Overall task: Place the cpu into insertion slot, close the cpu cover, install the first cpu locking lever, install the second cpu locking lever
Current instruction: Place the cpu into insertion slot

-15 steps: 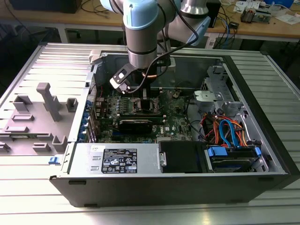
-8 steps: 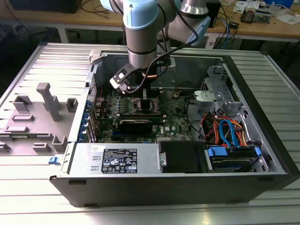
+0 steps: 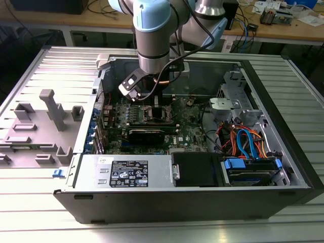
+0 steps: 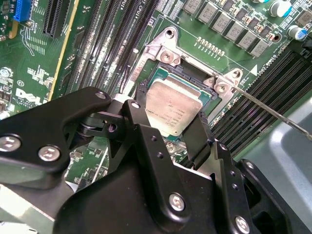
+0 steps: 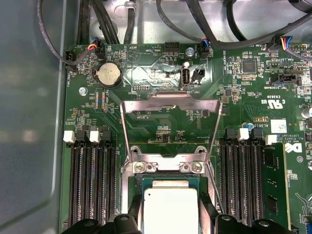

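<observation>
The cpu (image 4: 173,105), a square chip with a dull silver top, sits between my gripper's (image 4: 170,131) black fingers (image 4: 139,122), which close on its two opposite edges. It rests level in or just over the insertion slot (image 4: 165,54), whose silver rim shows around it on the green board. In the first wrist view the cpu (image 5: 170,209) lies below the cpu cover (image 5: 170,96), a thin silver frame standing swung open off the slot's hinge. A thin wire locking lever (image 4: 273,112) sticks out free beside the slot. In the exterior view the gripper (image 3: 152,104) reaches down into the open computer case.
Long black memory slots (image 5: 92,185) flank the socket on both sides. The case (image 3: 167,177) holds a power supply at the front and a drive cage with orange and blue cables (image 3: 243,139) at the exterior view's right. A grey fixture (image 3: 50,109) stands at the left.
</observation>
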{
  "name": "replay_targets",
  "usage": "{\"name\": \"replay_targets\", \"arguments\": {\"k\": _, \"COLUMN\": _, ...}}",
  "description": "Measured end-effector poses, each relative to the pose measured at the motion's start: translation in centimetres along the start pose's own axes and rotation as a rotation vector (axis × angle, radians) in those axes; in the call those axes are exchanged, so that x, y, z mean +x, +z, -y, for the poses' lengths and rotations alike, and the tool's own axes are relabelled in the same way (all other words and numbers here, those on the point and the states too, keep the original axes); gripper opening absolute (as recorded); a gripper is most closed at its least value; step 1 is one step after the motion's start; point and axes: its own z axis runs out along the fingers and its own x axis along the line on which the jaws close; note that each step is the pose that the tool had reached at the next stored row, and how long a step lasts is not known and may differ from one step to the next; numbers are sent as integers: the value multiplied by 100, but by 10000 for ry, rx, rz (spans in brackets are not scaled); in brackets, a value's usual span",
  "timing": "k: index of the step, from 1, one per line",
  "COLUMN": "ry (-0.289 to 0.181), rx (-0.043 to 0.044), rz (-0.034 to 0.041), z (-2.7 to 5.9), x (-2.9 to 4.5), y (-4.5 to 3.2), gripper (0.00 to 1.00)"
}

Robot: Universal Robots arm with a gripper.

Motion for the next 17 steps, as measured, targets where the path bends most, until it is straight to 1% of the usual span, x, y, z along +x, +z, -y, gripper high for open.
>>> {"name": "replay_targets", "arguments": {"k": 5, "ry": 0, "rx": 0, "rz": 0, "z": 2, "x": 0, "y": 23, "gripper": 55}}
{"name": "replay_targets", "arguments": {"k": 10, "ry": 1, "rx": -2, "rz": -3, "z": 2, "x": 0, "y": 28, "gripper": 55}}
{"name": "replay_targets", "arguments": {"k": 11, "ry": 1, "rx": -3, "rz": -2, "z": 2, "x": 0, "y": 30, "gripper": 68}}
{"name": "replay_targets", "arguments": {"k": 13, "ry": 1, "rx": 10, "rz": -11, "z": -5, "x": 0, "y": -42, "gripper": 68}}
{"name": "replay_targets", "arguments": {"k": 16, "ry": 2, "rx": 23, "rz": -11, "z": -9, "x": 1, "y": -78, "gripper": 68}}
{"name": "replay_targets", "arguments": {"k": 17, "ry": 2, "rx": 32, "rz": -11, "z": -12, "x": 1, "y": -100, "gripper": 68}}
